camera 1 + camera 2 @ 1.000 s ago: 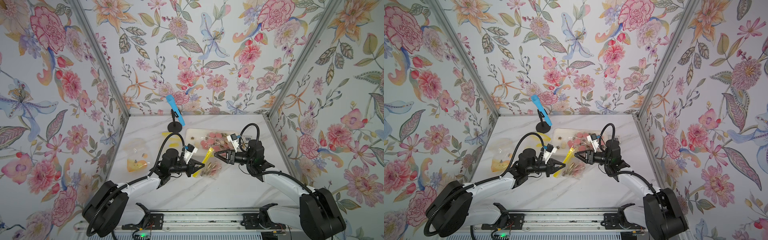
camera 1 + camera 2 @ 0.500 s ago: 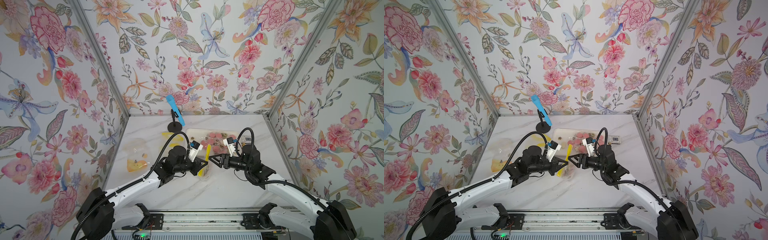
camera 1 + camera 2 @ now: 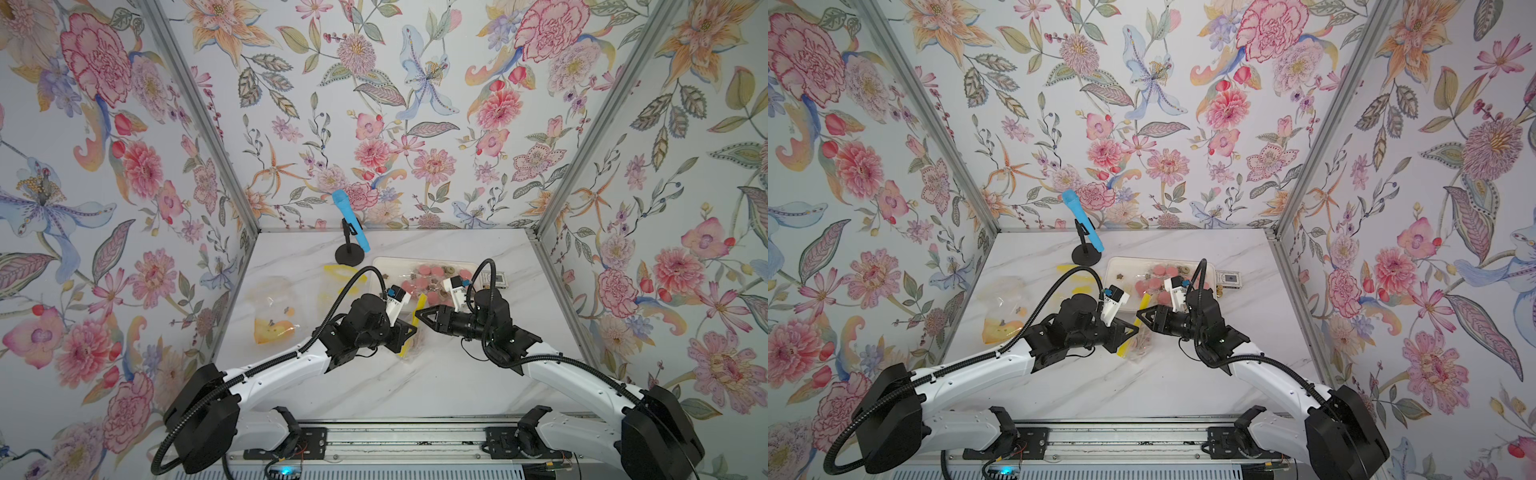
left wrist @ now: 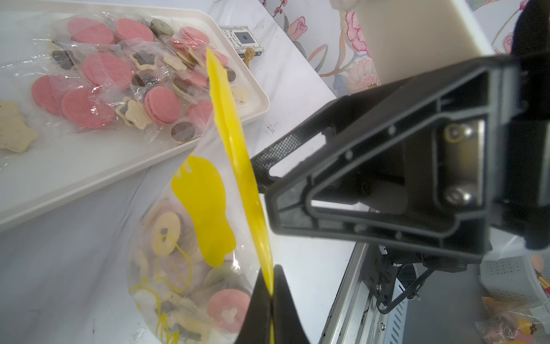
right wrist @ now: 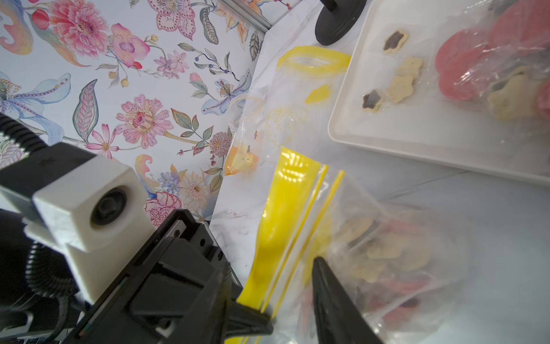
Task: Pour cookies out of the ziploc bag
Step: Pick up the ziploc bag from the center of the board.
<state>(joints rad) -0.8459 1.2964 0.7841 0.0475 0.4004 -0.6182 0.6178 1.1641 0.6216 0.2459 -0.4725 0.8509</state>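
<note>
Right wrist, cookies blurred inside ziploc bag

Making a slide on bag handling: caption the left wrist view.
Left gripper shut on the yellow zip strip of a bag of cookies, right gripper facing it, cookie-filled tray nearby.

Both top views are bright and evenly lit — only faint, soft shadows lie on the table. The straight wall posts splay toward the frame corners. In the right wrist view the ziploc bag is blurred and hazy; the left wrist view is sharper.
</note>
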